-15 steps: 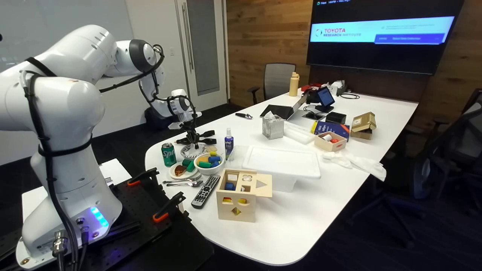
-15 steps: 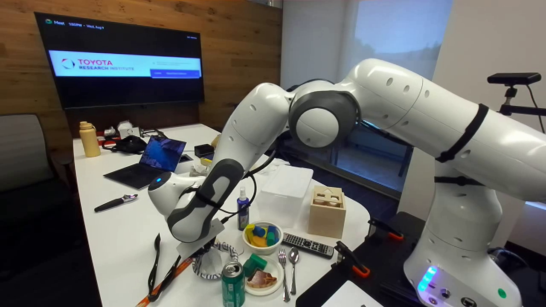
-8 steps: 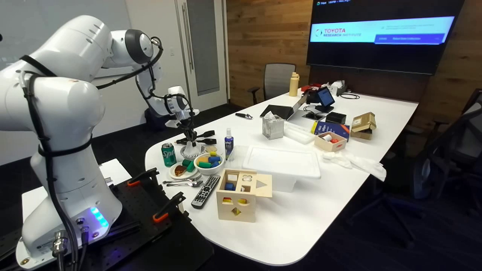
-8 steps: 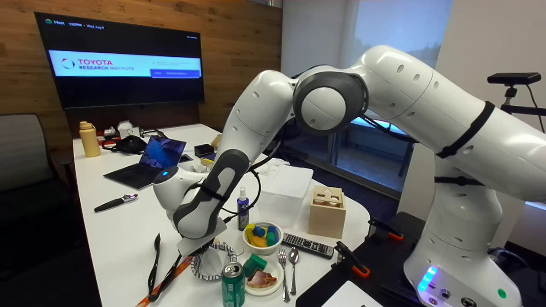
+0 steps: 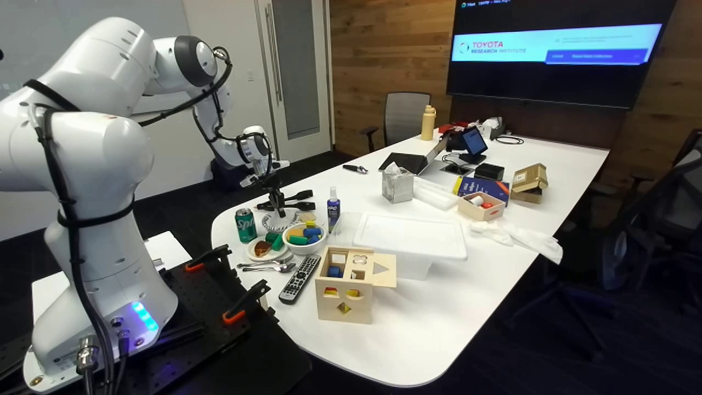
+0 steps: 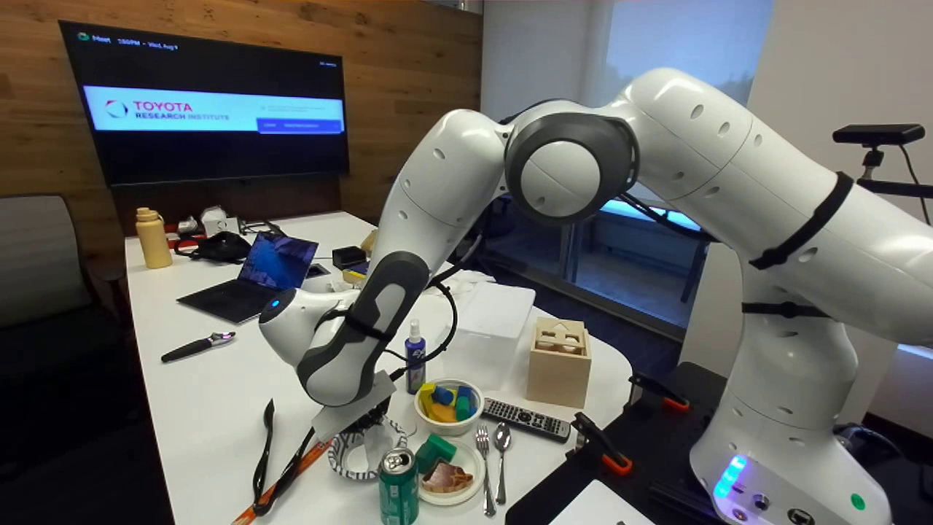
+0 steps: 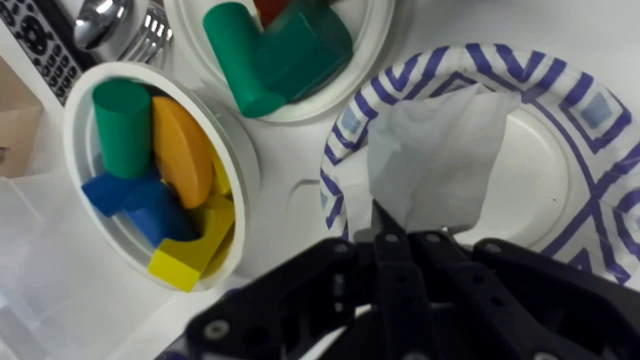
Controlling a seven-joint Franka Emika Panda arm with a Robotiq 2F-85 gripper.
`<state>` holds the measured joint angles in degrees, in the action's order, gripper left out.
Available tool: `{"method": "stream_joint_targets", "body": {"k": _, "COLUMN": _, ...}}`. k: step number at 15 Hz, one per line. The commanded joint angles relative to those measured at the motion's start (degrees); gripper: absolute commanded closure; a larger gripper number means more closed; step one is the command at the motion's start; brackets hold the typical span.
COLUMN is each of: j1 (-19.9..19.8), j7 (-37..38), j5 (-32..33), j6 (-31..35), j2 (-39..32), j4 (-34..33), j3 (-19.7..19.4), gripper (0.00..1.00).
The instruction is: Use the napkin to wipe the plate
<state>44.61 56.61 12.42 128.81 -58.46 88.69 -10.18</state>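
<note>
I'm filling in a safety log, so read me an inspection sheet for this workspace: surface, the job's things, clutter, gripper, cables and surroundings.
Surface: white table, crowded near the arm.
Job's things: patterned plate, lying on the table; napkin, held over it, contact hard to judge.
Clutter: side plate with green blocks, bowl of coloured blocks, can, fork, spoon and remote, all close by.
Gripper: closed on the napkin.
Cables: black cables strapped along the arm, one bowing out in a loop in an exterior view.
Surroundings: wall screen, lit; grey chair by the table.
</note>
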Motion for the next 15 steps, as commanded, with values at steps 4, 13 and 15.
{"method": "stream_joint_targets", "body": {"k": 4, "j1": -2.5, "j7": -2.4, "j5": 2.8, "j6": 6.2, "j2": 6.3, "j4": 6.6, "j3": 3.1, "gripper": 1.0}}
{"method": "stream_joint_targets", "body": {"k": 13, "j1": 1.8, "j7": -2.1, "j5": 10.9, "j6": 26.7, "j2": 19.8, "j4": 24.4, "j3": 0.3, "gripper": 1.0}}
{"method": "stream_joint_targets", "body": {"k": 15, "j1": 1.4, "j7": -5.8, "j5": 12.5, "j6": 29.5, "j2": 21.0, "j4": 24.9, "j3": 1.8, "gripper": 1.0}}
